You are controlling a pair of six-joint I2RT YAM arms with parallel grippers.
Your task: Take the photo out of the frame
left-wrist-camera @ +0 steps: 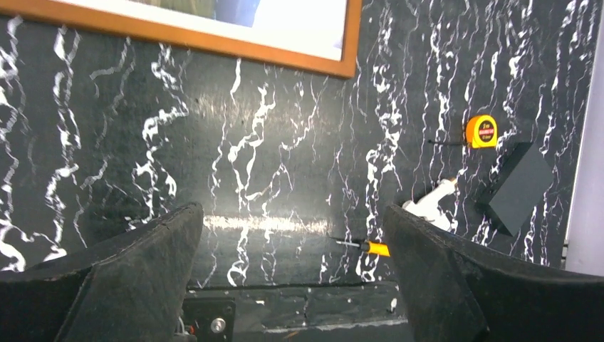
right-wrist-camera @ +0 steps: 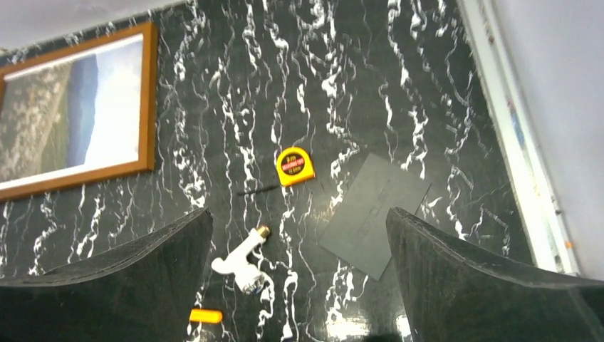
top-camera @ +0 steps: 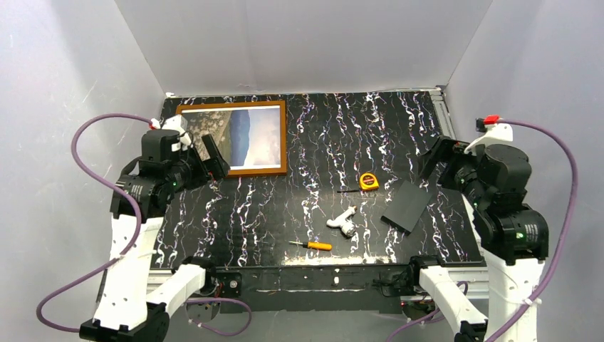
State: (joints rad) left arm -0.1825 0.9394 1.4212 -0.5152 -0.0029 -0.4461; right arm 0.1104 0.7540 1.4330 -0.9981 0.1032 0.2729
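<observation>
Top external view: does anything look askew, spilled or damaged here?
Nothing spilled or damaged. The frame lies flat, face up, with the photo inside it. Only the dark panel sits skewed, and the tape measure has its black strap sticking out.

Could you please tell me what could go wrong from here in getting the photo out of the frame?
1. The frame lies flat, face up, photo showing; its thin edge could slip from the open left gripper when turned over.
2. The tape measure, white tool and screwdriver lie mid-table, where a flipped frame might land on them.
</observation>
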